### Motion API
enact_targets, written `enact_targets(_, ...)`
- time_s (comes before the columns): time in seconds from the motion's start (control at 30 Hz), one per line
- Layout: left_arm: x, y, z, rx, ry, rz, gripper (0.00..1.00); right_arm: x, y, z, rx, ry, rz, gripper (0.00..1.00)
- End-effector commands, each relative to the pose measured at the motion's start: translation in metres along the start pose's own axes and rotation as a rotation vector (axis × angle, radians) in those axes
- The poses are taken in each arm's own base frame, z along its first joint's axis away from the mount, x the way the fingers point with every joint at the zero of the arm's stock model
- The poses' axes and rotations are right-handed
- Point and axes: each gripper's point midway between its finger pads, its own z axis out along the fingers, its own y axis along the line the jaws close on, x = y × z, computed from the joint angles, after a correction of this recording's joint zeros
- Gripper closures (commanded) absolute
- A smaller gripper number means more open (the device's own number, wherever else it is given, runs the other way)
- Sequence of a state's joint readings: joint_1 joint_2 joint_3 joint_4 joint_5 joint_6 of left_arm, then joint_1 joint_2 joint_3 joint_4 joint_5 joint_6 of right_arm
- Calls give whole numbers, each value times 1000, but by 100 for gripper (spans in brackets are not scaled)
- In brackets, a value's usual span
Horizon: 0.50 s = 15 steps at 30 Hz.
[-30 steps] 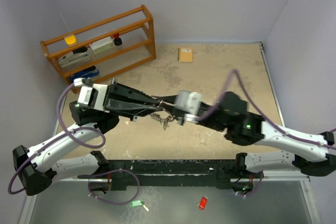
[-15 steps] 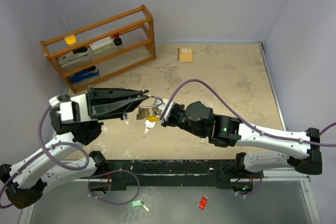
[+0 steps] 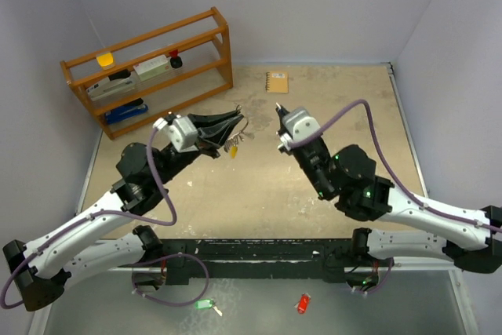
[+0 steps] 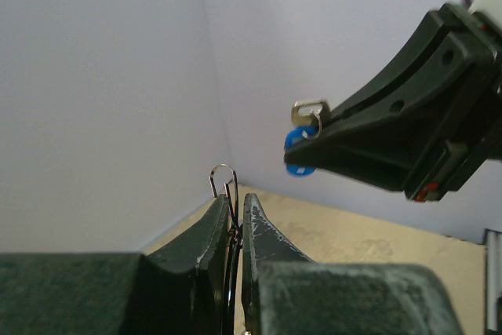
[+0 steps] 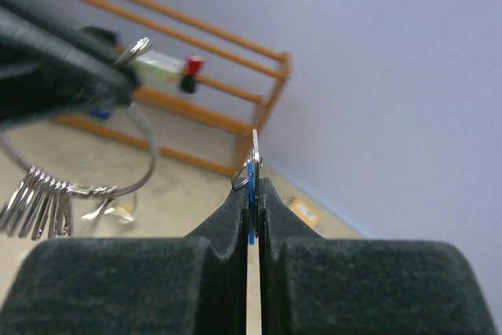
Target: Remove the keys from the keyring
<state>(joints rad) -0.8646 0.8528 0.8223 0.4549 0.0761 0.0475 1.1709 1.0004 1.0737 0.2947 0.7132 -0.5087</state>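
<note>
My left fingers (image 4: 208, 229) pinch the thin, springy keyring (image 5: 154, 149) aloft left of centre, my right fingers (image 5: 225, 229) clamp the blue-tagged key (image 4: 298, 147) nearby, and I'd grip the light, slippery silver keys (image 5: 39, 198) by their flat heads.

- From the left wrist, the keyring (image 4: 224, 176) is mostly buried between the clamped fingers of the left gripper (image 4: 236, 202); only a small loop pokes out.
- Right of the keyring, the blue-tagged key (image 4: 296, 151) is half covered by the right gripper (image 4: 316, 129).
- From the right wrist, the silver keys (image 5: 38, 203) hanging under the keyring are blurred, and the frame edge cuts them off.
</note>
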Motion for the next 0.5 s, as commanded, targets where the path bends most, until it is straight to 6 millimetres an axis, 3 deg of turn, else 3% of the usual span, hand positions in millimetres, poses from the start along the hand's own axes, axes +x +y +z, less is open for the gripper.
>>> enact_targets(0.0, 29, 26, 9, -139, 83, 47, 100, 60, -67, 35, 207, 173, 110, 100)
enact_targets(0.13, 60, 29, 16, -167, 156, 28, 100, 119, -90, 54, 263, 301, 147, 100)
enact_targets(0.27, 85, 30, 15, -191, 193, -2, 100, 201, -102, 64, 281, 486, 247, 100)
enact_targets(0.37, 107, 33, 12, -225, 243, -16, 100, 264, -93, 63, 246, 618, 357, 100)
enact_targets(0.47, 135, 37, 9, -235, 285, -53, 100, 309, -76, 54, 237, 720, 399, 100)
